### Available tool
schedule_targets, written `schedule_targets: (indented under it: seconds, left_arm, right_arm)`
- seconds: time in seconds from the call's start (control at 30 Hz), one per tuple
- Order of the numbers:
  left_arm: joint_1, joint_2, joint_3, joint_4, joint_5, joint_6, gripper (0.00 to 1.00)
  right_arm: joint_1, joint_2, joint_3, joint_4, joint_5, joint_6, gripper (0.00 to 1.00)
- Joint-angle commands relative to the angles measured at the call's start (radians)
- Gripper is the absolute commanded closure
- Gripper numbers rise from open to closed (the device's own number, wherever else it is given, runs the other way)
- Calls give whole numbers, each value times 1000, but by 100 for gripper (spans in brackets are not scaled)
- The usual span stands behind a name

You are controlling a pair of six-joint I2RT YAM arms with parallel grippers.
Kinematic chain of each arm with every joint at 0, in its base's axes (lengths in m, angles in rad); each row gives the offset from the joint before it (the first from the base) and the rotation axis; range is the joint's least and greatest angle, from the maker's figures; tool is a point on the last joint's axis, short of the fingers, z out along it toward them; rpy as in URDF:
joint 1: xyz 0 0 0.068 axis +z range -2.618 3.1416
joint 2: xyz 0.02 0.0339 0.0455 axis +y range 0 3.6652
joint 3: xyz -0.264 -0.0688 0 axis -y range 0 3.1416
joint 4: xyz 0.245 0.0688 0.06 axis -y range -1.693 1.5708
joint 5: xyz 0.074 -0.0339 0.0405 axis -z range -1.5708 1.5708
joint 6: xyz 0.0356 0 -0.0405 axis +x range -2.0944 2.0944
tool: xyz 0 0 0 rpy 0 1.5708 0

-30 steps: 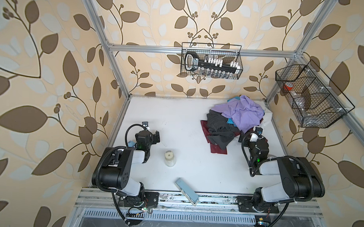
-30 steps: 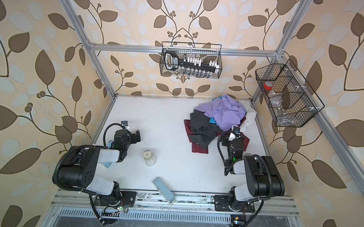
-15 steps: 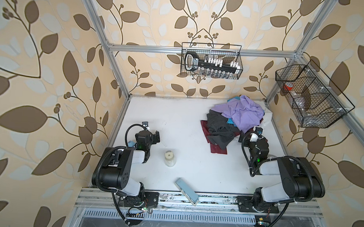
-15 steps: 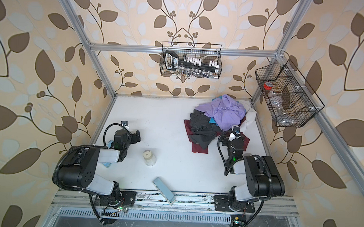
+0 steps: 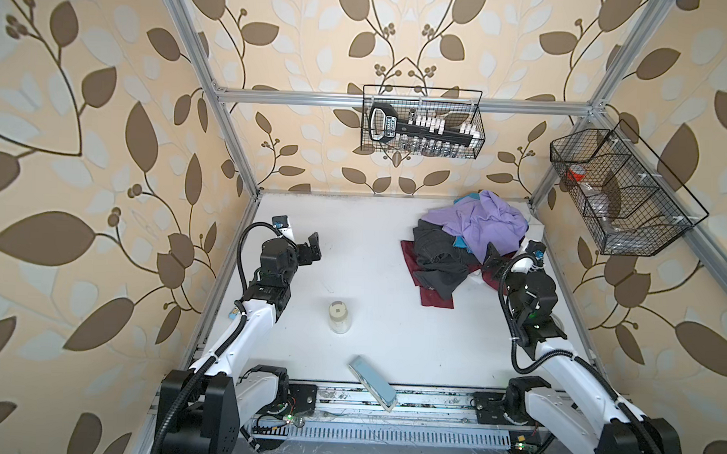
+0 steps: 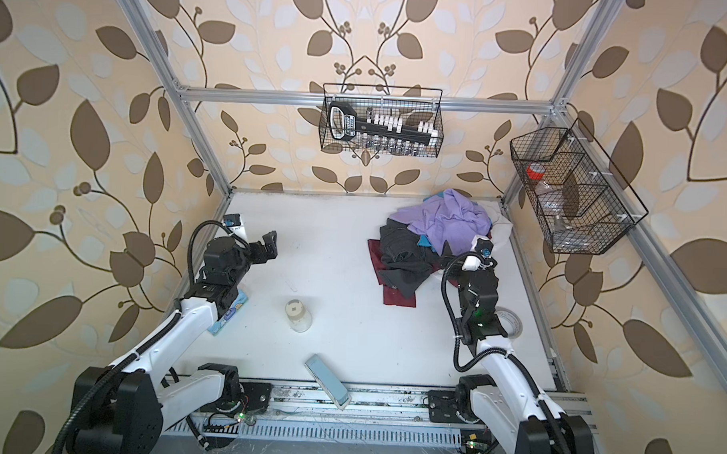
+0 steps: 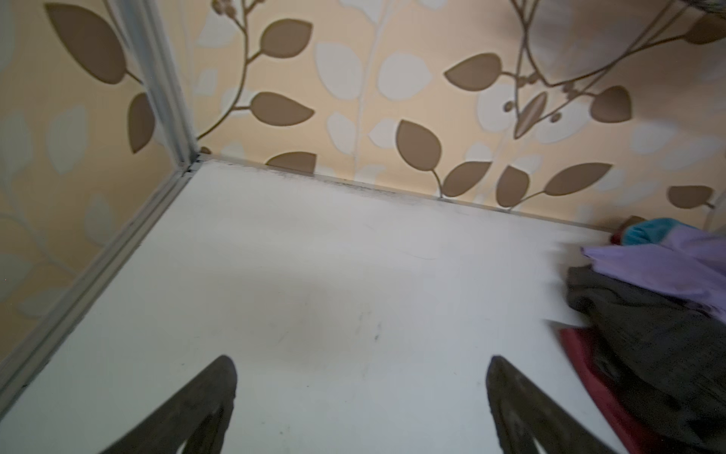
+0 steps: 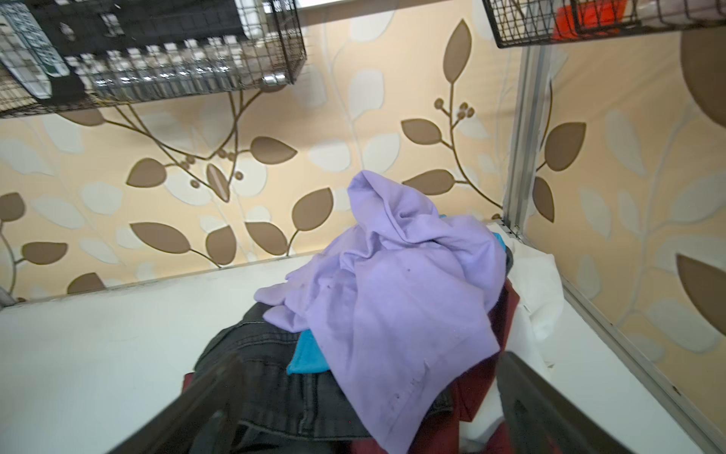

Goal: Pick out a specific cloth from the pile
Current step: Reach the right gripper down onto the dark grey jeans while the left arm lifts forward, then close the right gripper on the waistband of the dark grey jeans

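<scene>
The pile [image 5: 469,244] lies at the back right of the white table, by the corner post. The cloth, dark charcoal jeans [image 5: 435,255] [image 6: 402,254], sticks out at the pile's left front, partly under a lavender shirt [image 5: 482,224] and over a maroon shirt [image 5: 436,299]. A teal scrap and white fabric also show. My right gripper [image 5: 512,252] [image 8: 371,357] is open at the pile's near edge, with the jeans' waistband [image 8: 275,393] and the lavender hem between its spread fingers. My left gripper [image 5: 311,251] [image 7: 361,359] hangs open over bare table at the left, holding nothing.
A lidded jar [image 5: 339,316] stands mid-table and a flat blue-grey box [image 5: 372,382] lies at the front edge. A tape roll [image 6: 510,322] sits beside the right arm, a tissue pack [image 6: 230,315] under the left arm. Wire baskets [image 5: 421,122] [image 5: 621,191] hang on the back and right walls.
</scene>
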Motion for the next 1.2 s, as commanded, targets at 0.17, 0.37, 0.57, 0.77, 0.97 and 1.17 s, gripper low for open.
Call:
schedule_targets:
  seconds: [0.17, 0.37, 0.57, 0.77, 0.97, 1.17]
  left_arm:
    - [-187, -33, 150, -306, 409, 87, 1]
    - [-227, -71, 100, -284, 619, 58, 1]
    - [-250, -111, 61, -303, 606, 85, 1]
    - [-272, -106, 81, -338, 610, 100, 1]
    - [-284, -116, 77, -352, 600, 111, 1]
    - [-297, -142, 68, -348, 596, 118, 1]
  right_arm:
    - [129, 138, 342, -467, -237, 9, 0]
    - [258, 381, 540, -598, -262, -14, 0]
    - [297, 619, 688, -734, -183, -14, 0]
    - [300, 773, 751, -742, -74, -2, 0]
    - [300, 913, 836, -755, -32, 10, 0]
    - [299, 1042, 914, -764, 21, -4, 0]
